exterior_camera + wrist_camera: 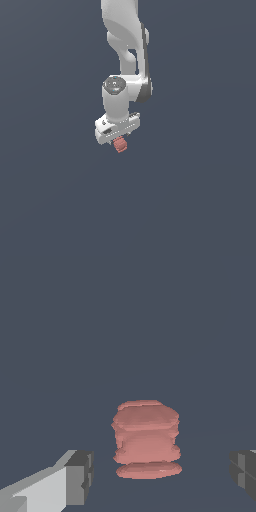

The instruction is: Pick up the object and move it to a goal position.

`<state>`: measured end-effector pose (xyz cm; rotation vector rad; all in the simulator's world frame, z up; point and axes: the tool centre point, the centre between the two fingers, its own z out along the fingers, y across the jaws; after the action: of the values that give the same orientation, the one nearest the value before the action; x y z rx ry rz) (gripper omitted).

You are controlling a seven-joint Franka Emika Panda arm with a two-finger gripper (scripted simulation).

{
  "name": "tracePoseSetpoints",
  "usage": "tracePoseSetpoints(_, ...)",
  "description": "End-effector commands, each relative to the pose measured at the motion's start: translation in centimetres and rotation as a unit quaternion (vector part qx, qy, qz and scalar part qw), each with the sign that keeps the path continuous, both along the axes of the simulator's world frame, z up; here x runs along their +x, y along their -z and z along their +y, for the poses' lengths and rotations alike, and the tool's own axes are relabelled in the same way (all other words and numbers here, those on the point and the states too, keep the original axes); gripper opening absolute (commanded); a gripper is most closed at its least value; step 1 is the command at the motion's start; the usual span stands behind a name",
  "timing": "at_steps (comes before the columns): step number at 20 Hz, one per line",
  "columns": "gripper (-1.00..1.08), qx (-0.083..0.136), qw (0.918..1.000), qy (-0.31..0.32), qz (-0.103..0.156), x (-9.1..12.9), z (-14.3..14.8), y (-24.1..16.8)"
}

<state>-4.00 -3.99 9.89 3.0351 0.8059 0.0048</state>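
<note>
Arm: the white Panda arm (125,45) came down from the upper edge of the exterior view and ended in the gripper (118,136) near the middle of the picture.
Gripper: its fingers (80,477) stood wide apart, one on each side of the object in the wrist view, with clear gaps between each dark pad and the lump; nothing was clamped.
Object: the salmon-red ridged lump (119,145) sat just below the white gripper body in the exterior view, and between the two fingers in the wrist view (146,439).
Object edges: stacked, wavy ridges ran round its sides; its outline was much narrower than the span between the fingers.
Contact: neither pad touched the object in the wrist view.
Surface: a flat, dark blue-grey ground (200,200) filled both views, with no visible border or rim.
Open room: bare ground lay on every side of the object, towards the exterior view's left, right and lower edge alike.
</note>
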Motion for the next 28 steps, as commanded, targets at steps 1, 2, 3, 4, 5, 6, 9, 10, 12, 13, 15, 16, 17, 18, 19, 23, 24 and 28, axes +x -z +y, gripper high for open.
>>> tracePoseSetpoints(1, 1.0, 0.0, 0.9999, -0.015, 0.001, -0.3, 0.0, 0.4)
tracePoseSetpoints(2, 1.0, 0.0, 0.9998, -0.019, 0.001, -0.4, 0.0, 0.6)
tracePoseSetpoints(3, 1.0, 0.0, 0.9998, -0.022, 0.001, -0.5, 0.0, 0.7)
tracePoseSetpoints(4, 1.0, 0.0, 0.9997, -0.025, 0.001, -0.5, 0.0, 0.7)
tracePoseSetpoints(5, 1.0, 0.0, 0.9996, -0.027, 0.002, -0.6, 0.0, 0.8)
tracePoseSetpoints(6, 1.0, 0.0, 0.9996, -0.028, 0.002, -0.6, 0.0, 0.8)
tracePoseSetpoints(9, 1.0, 0.0, 0.9997, -0.026, 0.002, -0.6, 0.0, 0.8)
tracePoseSetpoints(10, 1.0, 0.0, 0.9997, -0.026, 0.002, -0.6, 0.0, 0.9)
tracePoseSetpoints(12, 1.0, 0.0, 0.9997, -0.026, 0.002, -0.6, 0.0, 1.3)
tracePoseSetpoints(13, 1.0, 0.0, 0.9997, -0.026, 0.002, -0.6, 0.0, 1.6)
tracePoseSetpoints(15, 1.0, 0.0, 0.9997, -0.026, 0.002, -0.7, 0.0, 2.4)
tracePoseSetpoints(16, 1.0, 0.0, 0.9996, -0.027, 0.002, -0.7, 0.0, 2.9)
tracePoseSetpoints(17, 1.0, 0.0, 0.9996, -0.027, 0.002, -0.7, 0.0, 3.5)
tracePoseSetpoints(18, 1.0, 0.0, 0.9996, -0.027, 0.002, -0.7, 0.0, 4.0)
tracePoseSetpoints(19, 1.0, 0.0, 0.9996, -0.028, 0.002, -0.7, 0.0, 4.5)
tracePoseSetpoints(23, 1.0, 0.0, 0.9996, -0.028, 0.002, -0.7, 0.0, 5.6)
tracePoseSetpoints(24, 1.0, 0.0, 0.9996, -0.028, 0.002, -0.7, 0.0, 5.8)
tracePoseSetpoints(28, -1.0, 0.0, 0.9996, -0.028, 0.002, -0.6, 0.0, 5.9)
